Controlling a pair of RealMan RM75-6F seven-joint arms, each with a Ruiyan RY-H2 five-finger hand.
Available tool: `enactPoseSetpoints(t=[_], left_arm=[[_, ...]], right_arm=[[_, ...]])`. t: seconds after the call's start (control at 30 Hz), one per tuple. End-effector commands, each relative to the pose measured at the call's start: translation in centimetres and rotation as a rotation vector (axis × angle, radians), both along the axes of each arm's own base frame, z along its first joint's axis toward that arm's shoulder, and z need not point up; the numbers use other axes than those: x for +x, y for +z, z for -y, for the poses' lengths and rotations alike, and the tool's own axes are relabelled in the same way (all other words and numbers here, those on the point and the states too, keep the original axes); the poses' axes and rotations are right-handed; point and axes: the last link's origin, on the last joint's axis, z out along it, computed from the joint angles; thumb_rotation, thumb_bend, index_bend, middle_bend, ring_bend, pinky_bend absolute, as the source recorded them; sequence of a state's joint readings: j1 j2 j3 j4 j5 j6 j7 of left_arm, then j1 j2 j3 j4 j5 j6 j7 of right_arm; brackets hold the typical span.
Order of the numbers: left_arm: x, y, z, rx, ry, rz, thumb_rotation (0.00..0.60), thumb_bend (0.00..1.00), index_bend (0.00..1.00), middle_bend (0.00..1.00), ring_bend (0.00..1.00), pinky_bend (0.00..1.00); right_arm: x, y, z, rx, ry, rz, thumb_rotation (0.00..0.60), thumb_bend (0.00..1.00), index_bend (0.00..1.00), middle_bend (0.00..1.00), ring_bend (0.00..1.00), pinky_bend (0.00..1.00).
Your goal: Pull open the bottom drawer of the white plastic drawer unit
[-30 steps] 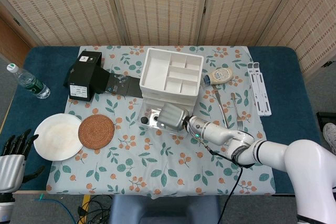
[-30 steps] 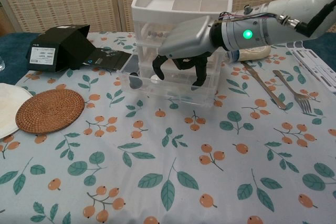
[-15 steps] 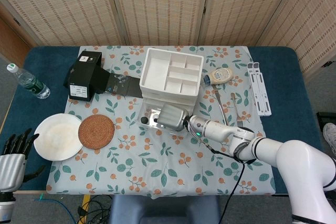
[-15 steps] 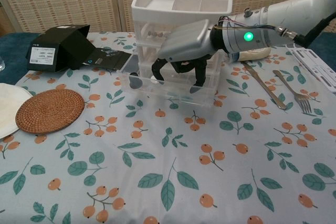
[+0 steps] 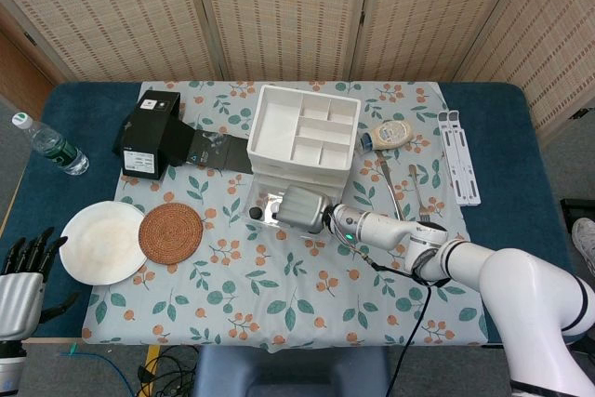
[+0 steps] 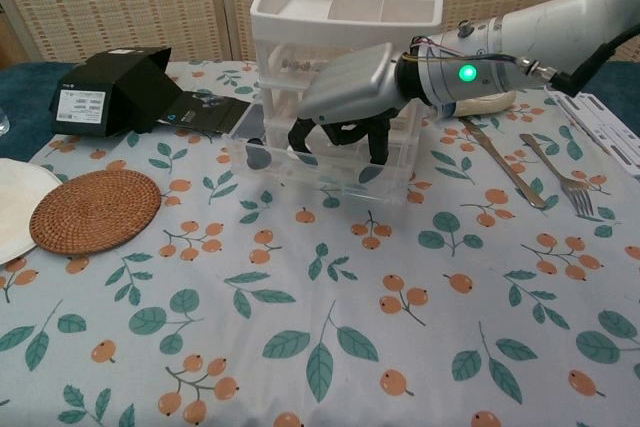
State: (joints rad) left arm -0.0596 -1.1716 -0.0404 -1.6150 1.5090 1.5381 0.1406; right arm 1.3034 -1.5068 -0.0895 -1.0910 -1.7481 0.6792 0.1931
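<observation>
The right hand (image 6: 345, 97) has barely moved, fingers (image 6: 300, 137) hooked inside the bottom drawer (image 6: 320, 169), already partly pulled out.

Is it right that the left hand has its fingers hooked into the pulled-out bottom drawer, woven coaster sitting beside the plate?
Not the left: chest view shows the right hand with fingers hooked into the pulled-out bottom drawer. The left hand idles at the table's corner. Woven coaster does sit beside the plate.

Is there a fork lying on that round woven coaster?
No. The round woven coaster is bare; the metal fork lies on the floral tablecloth on the other side of the white plastic drawer unit.
</observation>
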Motion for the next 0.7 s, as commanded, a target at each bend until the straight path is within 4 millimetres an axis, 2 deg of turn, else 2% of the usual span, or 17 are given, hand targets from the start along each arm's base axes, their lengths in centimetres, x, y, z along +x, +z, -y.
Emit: enactPoseSetpoints(t=[0.03,0.43,0.7], left_arm=[[-0.02,-0.01,0.02,0.0,0.001,0.0,0.6,0.17,0.14,0.07,0.11,0.07],[-0.08,-0.11,0.0,-0.003,0.002,0.0,0.6,0.17,0.14,0.07,0.11,0.07],[-0.13,-0.15,-0.04,-0.004,0.002,0.0,0.6,0.17,0.14,0.07,0.11,0.07]], right_arm=[[-0.06,-0.03,0.0,0.001,0.001,-0.004,0.6,0.2,0.4,0.95,1.0,1.0],[-0.39,-0.19,0.08,-0.003,-0.01,-0.017,0.6,0.2,0.45,0.95,1.0,1.0],[-0.29,-0.25,0.05,-0.001,-0.02,-0.004,0.6,0.21,0.52,0.96,1.0,1.0]])
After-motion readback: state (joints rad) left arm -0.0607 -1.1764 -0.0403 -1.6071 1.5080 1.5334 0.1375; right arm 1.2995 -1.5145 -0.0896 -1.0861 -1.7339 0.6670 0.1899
